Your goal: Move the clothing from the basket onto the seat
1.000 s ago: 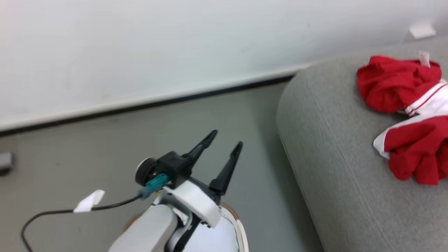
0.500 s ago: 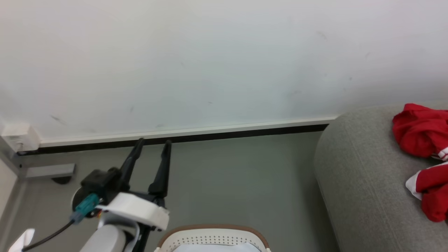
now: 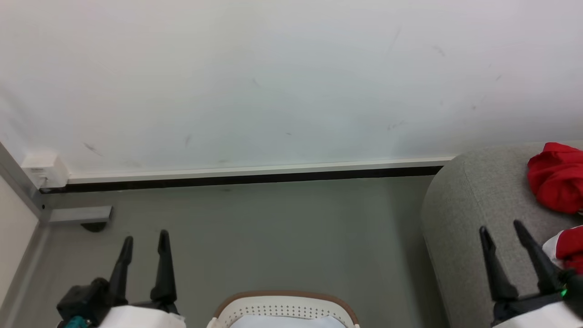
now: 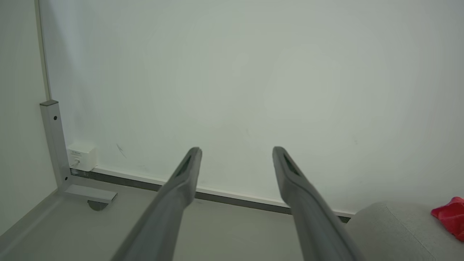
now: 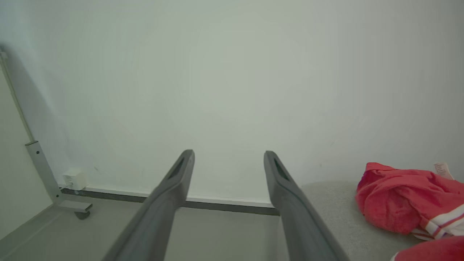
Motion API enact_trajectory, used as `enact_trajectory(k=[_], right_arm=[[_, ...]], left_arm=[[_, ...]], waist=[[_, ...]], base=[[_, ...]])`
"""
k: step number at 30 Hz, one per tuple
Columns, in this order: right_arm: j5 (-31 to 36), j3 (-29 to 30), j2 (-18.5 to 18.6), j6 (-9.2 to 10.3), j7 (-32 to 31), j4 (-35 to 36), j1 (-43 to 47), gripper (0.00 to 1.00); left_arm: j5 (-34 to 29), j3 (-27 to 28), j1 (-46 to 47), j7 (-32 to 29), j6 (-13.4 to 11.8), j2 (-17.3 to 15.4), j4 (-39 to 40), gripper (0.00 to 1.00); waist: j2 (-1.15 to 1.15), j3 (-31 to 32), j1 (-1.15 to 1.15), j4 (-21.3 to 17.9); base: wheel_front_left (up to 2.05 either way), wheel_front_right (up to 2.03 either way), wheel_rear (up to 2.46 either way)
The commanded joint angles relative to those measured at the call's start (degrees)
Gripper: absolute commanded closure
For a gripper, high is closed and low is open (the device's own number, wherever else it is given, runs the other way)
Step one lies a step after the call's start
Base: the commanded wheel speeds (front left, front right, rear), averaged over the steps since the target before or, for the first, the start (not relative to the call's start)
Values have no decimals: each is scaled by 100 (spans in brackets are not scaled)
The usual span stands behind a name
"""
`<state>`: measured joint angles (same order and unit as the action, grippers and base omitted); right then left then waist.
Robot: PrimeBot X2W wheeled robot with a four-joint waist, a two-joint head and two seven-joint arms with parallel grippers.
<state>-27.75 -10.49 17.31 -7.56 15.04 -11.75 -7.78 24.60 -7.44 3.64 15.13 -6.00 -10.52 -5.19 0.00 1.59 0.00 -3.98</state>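
Red clothing (image 3: 553, 184) is resting on the seat (image 3: 473, 200) just right of the right gripper (image 3: 499, 226), so its jaws and those of the left gripper (image 3: 145, 235) are standing parted and empty, I judge.

Clothing: soft red sports garments (image 3: 553, 182) are bright red, with white panels and red-and-white striped trim.
Basket: rounded cream-white plastic laundry basket (image 3: 282, 310) has a cream-white wall dotted with rows of small holes under a brown rim.
Seat: large grey woven-fabric sofa (image 3: 473, 205) is plain mid-grey with a fine weave texture.
Left pincer (image 3: 145, 237): black fingers, white casing, a teal plug behind.
Right pincer (image 3: 500, 227): black fingers, white casing, a small green light.
Wall: flat off-white painted wall (image 3: 273, 68) carries faint grey scuff marks.
Skirting: thin skirting strip (image 3: 255, 173) is white above a black band.
Floor: smooth floor (image 3: 273, 237) is plain greenish grey.
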Motion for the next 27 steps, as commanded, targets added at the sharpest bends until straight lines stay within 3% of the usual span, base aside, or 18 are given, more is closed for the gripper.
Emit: enact_trajectory(k=[1, 8, 16, 27], right_arm=[[315, 98, -159, 15, 16, 165, 239, 0], [969, 155, -778, 15, 17, 517, 735, 0], [1058, 173, -924, 15, 17, 457, 753, 0], [999, 231, -959, 15, 18, 430, 668, 0]], left_arm=[[-239, 119, -154, 2, 94, 95, -5, 0], [-928, 515, -468, 2, 487, 496, -185, 0], [-1293, 788, -442, 2, 756, 694, -351, 0], [-1448, 966, -441, 2, 877, 750, -413, 0]], waist=[[0, -21, 0, -13], [0, -68, 0, -145], [0, -67, 0, -186], [0, -61, 0, -151]], base=[[0, 0, 0], [0, 0, 0], [0, 0, 0], [0, 0, 0]])
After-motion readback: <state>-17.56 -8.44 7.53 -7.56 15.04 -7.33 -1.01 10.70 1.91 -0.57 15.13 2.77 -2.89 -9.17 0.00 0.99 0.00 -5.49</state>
